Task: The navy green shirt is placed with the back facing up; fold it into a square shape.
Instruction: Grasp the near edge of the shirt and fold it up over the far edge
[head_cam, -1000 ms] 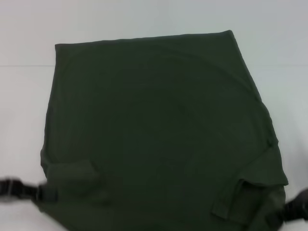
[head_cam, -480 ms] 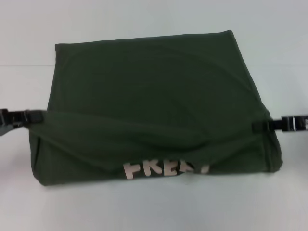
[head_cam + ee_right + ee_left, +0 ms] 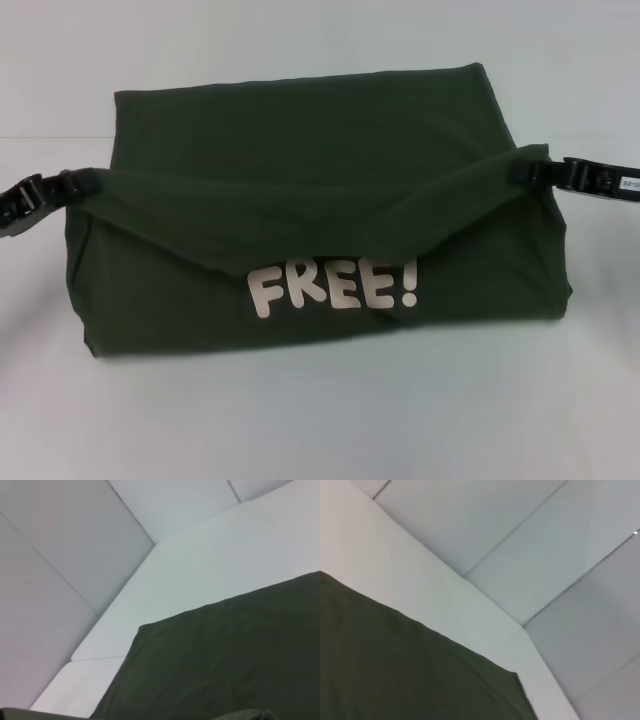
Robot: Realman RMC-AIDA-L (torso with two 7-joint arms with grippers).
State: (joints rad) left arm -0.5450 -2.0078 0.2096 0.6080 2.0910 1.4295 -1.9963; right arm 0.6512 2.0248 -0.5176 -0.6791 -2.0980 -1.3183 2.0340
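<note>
table [image 3: 320, 420]: white, plain surface, carries everything. wrist views show the same white top and pale wall panels behind.

navy green shirt [image 3: 300, 130]: lies at the centre of the table and fills most of the head view. near half is lifted and doubled over toward 12 o'clock, so the underside shows along the 6 o'clock band. the folded flap sags in the middle and is held high at its two ends, at 9 and 3 o'clock. far edge at 12 o'clock lies flat. shirt is not plain: pale lettering "free!" [image 3: 333, 287] sits on the turned-up face, just below the sagging flap edge.

handling, judged: soft, limp, light knit; it drapes between the two held corners and won't keep a crease unless laid down and pressed. matte cloth, likely grips well, no slip worry. best hold is at the outer corners of the flap, pinching both layers, keeping the edge taut so the middle does not bunch.

left gripper [image 3: 75, 185]: at 9 o'clock edge of the shirt, fingers closed down onto the left corner of the flap, cloth pinched.

right gripper [image 3: 525, 170]: at 3 o'clock edge, fingers likewise clamped on the right flap corner.

wrist views: green cloth and table only, no fingers visible in either.

fold looks partway done; flap not yet laid to the far hem.
</note>
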